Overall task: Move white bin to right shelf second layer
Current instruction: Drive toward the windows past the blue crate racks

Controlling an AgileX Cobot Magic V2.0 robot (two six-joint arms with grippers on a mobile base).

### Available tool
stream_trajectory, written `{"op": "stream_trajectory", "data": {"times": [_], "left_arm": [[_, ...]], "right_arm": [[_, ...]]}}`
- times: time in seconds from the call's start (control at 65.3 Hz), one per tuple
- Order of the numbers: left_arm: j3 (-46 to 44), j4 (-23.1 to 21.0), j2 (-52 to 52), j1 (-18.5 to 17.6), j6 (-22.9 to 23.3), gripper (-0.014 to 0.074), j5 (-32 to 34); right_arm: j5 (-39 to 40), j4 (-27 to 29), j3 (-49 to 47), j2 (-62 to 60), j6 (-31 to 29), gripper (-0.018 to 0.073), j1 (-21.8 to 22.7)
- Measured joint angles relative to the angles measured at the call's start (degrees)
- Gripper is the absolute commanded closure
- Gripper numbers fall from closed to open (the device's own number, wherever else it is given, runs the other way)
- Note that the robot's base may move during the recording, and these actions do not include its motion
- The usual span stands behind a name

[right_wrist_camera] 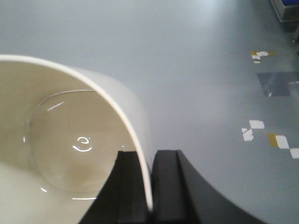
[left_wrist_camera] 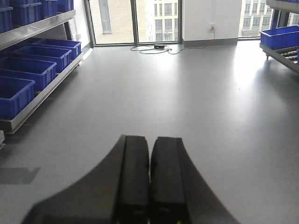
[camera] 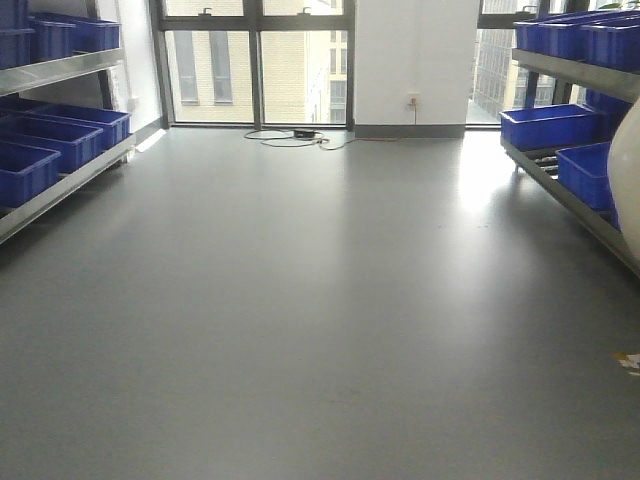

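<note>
**White bin held by its rim, rack not yet reached**

The smooth cream-white plastic tub (right_wrist_camera: 70, 140) fills the lower left of the right wrist view, its mouth toward the camera and its rounded base visible inside. The right gripper (right_wrist_camera: 149, 184) is clamped narrow on the tub's thin wall at the bottom centre, one black finger inside and one outside. With no handles to hold, the rim seems to be the only grip available. In the front view a pale curved sliver of the tub shows at the right edge, so it hangs clear of the grey floor (camera: 320, 300).

The left gripper (left_wrist_camera: 149, 177) has its fingers pressed together on nothing and points down the aisle, apparently kept out of the way.

The stainless-steel roller level of the right rack (camera: 535, 175) runs along the right of the front view, with large blue plastic crates (camera: 550, 125) on it and a gap between them. The tub is near this rack but not on it, so placing it there is the part left to do.
</note>
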State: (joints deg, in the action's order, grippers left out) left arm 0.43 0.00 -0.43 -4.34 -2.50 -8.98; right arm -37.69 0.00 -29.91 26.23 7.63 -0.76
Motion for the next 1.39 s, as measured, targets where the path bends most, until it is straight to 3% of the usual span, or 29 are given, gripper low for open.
{"op": "stream_trajectory", "data": {"times": [1.393], "left_arm": [[0.0, 0.0, 0.0, 0.0, 0.0, 0.0512, 0.0]], "right_arm": [[0.0, 0.0, 0.0, 0.0, 0.0, 0.0483, 0.0]]}}
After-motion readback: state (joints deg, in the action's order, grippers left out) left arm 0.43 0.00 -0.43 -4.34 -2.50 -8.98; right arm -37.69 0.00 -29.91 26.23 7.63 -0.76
